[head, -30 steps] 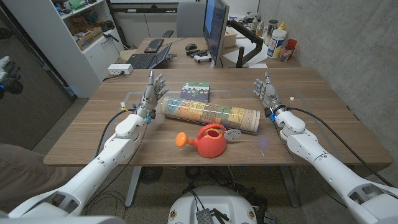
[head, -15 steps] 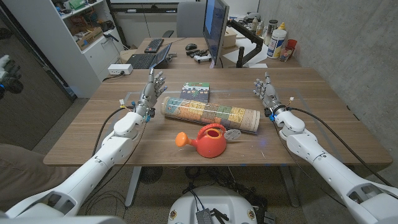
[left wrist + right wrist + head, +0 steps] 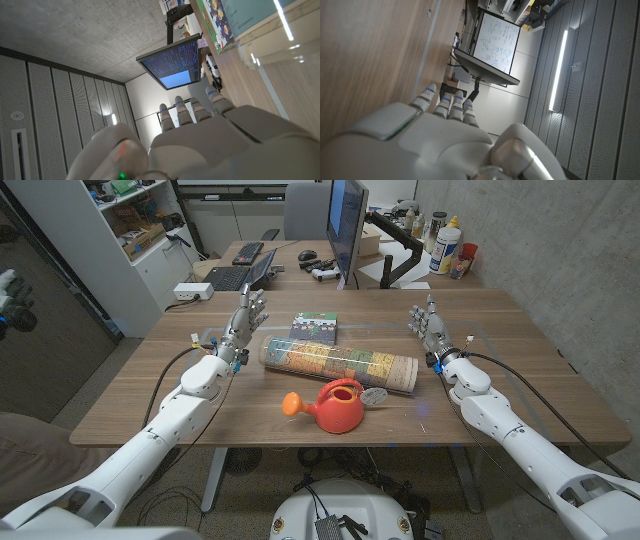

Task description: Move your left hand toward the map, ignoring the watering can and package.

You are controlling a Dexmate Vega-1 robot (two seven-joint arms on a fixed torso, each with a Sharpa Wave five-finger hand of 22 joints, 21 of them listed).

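A rolled map lies across the middle of the wooden table, printed in coloured patches. My left hand points level and forward just beside the roll's left end, fingers apart and holding nothing; its palm side also appears in the left wrist view. A red watering can with an orange spout sits in front of the map. A flat package with a printed cover lies behind the map. My right hand points level and forward past the map's right end, fingers apart, holding nothing.
A second desk behind the table carries a monitor, a laptop and bottles. White shelves stand at the back left. Cables run along both forearms.
My left hand has drifted slightly up and away from me, staying beside the map's left end. The right hand and the objects have not moved.
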